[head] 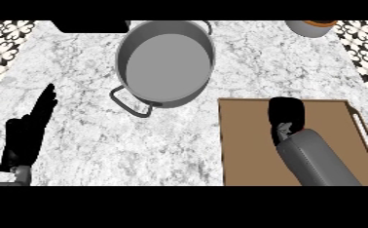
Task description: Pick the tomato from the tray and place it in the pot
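Observation:
The grey pot stands at the counter's middle back, and nothing shows inside it. The brown tray lies at the front right. My right hand is over the tray's far part with its fingers curled downward. No tomato shows anywhere on the tray; it is hidden under that hand. My left hand rests open at the left edge with its fingers up, far from the pot and the tray.
A black object sits at the back edge left of the pot. A grey planter with a brown rim stands at the back right. The pot's handle juts toward the front left. Patterned tiles border the marble counter.

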